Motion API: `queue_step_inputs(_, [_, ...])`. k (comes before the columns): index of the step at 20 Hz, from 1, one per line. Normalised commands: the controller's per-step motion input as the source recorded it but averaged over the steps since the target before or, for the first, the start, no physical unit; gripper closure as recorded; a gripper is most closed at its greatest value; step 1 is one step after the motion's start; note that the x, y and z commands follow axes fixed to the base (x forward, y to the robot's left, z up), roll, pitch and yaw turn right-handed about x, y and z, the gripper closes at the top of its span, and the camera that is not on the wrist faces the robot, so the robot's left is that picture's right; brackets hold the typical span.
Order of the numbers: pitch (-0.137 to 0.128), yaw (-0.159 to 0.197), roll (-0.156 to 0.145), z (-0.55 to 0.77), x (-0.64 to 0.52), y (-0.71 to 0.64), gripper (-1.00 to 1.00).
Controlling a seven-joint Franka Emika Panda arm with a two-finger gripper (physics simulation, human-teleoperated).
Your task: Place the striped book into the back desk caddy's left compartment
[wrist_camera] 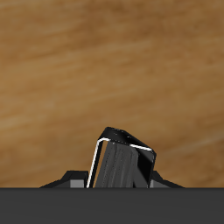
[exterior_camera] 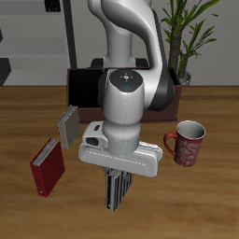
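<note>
Three books: one striped, one grey, one red, so pretty easy to tell apart.
Striped book (exterior_camera: 117, 191): hangs under the arm's hand, above the table near its front edge, standing roughly upright with a slight tilt. In the wrist view the same book (wrist_camera: 122, 162) shows up as a dark slab with a pale edge, leaning a bit, with only wood grain behind it.
Gripper (exterior_camera: 118, 177): fingers pressed against the striped book from both sides, so it's pinching the book. The fingertips themselves are mostly hidden by the white hand body in the exterior view.
Back desk caddy (exterior_camera: 89, 89): dark maroon-brown box sitting at the back of the table, mostly covered by the arm. Its left compartment can be made out from here.
Grey book (exterior_camera: 68, 124): standing upright on the table, between the caddy and the red book.
Red book (exterior_camera: 48, 167): just beside the grey one, nearer the front edge, also standing upright.
Mug (exterior_camera: 189, 143): red patterned thing, standing upright on the other side of the arm, well apart from the books.
Plant (exterior_camera: 191, 37): green leaves behind the table.
Table (exterior_camera: 205, 205): plain wood top.
</note>
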Motion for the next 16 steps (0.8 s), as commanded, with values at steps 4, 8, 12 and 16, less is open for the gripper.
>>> queue_step_inputs(4, [0.011, 0.037, -0.008, 0.45, -0.22, -0.07, 1.0])
queue_step_inputs(8, [-0.002, 0.098, 0.006, 0.39, -0.32, -0.07, 1.0])
queue_step_inputs(12, [-0.049, -0.005, -0.01, 0.67, -0.46, -0.24, 1.0])
queue_step_inputs(16, [-0.007, 0.006, 0.004, 0.62, -0.57, -0.13, 1.0])
